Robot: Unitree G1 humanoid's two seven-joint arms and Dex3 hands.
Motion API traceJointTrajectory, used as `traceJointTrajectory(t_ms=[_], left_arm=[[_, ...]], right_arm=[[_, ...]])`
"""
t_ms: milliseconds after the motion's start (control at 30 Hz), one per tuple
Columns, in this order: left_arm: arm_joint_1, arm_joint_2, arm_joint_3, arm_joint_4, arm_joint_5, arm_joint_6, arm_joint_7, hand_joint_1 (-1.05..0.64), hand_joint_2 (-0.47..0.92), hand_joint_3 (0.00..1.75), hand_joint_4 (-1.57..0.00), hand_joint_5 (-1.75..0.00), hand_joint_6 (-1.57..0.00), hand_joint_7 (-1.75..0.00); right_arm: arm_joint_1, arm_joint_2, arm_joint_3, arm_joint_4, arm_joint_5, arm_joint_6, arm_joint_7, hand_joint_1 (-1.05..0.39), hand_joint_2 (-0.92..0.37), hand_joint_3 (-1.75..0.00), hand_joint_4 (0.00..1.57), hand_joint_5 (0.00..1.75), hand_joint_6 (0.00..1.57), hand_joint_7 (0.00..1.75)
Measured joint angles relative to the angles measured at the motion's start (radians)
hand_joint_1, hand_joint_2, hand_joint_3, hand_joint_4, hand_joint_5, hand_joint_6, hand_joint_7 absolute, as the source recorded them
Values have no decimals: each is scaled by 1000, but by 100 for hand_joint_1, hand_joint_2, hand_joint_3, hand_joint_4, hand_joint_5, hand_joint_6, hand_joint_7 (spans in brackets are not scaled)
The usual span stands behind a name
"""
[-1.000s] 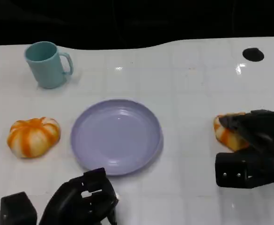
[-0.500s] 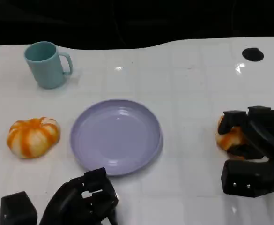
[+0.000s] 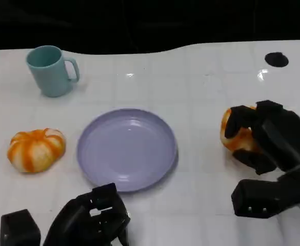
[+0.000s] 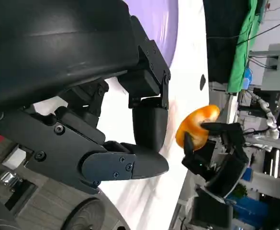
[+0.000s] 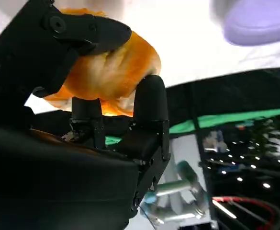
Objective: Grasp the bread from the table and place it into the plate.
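The white tabletop [image 3: 211, 92] carries everything. In the head view the lavender plate [image 3: 127, 148] sits at its middle, bare inside, with a teal mug [image 3: 51, 69] far behind it to the left and a small black disc [image 3: 277, 59] near the far right edge.

The right hand [image 3: 265, 138] is at the right side, well apart from the plate, its fingers wrapped around an orange-and-cream bread [image 3: 235, 136]. The right wrist view shows what the head view cannot: the bread [image 5: 106, 67] is pinched between an upper finger [image 5: 77, 31] and a lower finger pressing from the opposite side, with the plate's rim [image 5: 259, 26] in the distance. In the left wrist view the bread [image 4: 197, 124] appears to stand clear of the tabletop in that hand.

The left hand [image 3: 91, 218] lies at the near edge just in front of the plate, fingers curled in on nothing; its own wrist view shows the same bent fingers [image 4: 149, 127] and no object in them.

A second bread [image 3: 36, 148], striped orange and white, rests on the tabletop left of the plate, untouched. Nothing stands between the held bread and the plate.
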Motion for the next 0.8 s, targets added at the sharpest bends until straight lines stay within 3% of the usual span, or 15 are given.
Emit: traceJointTrajectory(t_ms=[300, 567, 733, 800], left_arm=[[2, 2, 1, -8, 0, 2, 0, -60, 70, 59, -78, -175, -76, -142], [2, 3, 1, -8, 0, 7, 0, -58, 70, 60, -79, -175, -76, -142], [4, 7, 0, -8, 1, 5, 0, -58, 69, 62, -79, -175, -77, -143], [7, 9, 0, -10, 2, 5, 0, -59, 68, 62, -79, -175, -77, -142]], right_arm=[[0, 71, 2, -107, 40, -32, 72, -12, -20, -146, 101, 175, 86, 159], [-10, 158, 15, -118, 44, -24, 132, -9, -19, -147, 101, 175, 88, 153], [-22, 202, 28, -126, 41, -15, 155, -7, -21, -138, 99, 175, 79, 171], [-24, 219, 35, -126, 40, -15, 155, -9, -22, -137, 100, 175, 78, 170]])
